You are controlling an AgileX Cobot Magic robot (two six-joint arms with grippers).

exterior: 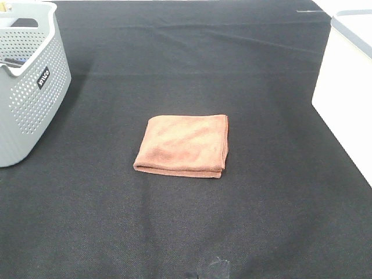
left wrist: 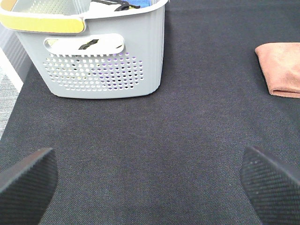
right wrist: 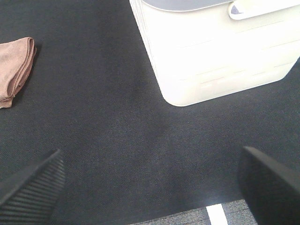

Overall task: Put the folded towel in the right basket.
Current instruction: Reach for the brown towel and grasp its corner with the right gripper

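Observation:
A folded brown towel [exterior: 183,145] lies flat on the black table mat [exterior: 186,232], near the middle. It also shows at the edge of the left wrist view [left wrist: 283,70] and of the right wrist view [right wrist: 14,68]. The right basket [exterior: 346,87] is white and stands at the right edge of the table; the right wrist view shows its side wall [right wrist: 220,51]. My left gripper [left wrist: 150,187] is open and empty over bare mat. My right gripper [right wrist: 150,187] is open and empty over bare mat, in front of the white basket. Neither arm shows in the exterior view.
A grey perforated basket [exterior: 26,81] stands at the far left of the table, with items inside; the left wrist view shows it close ahead [left wrist: 103,51]. The mat's edge and grey floor show in the right wrist view [right wrist: 187,218].

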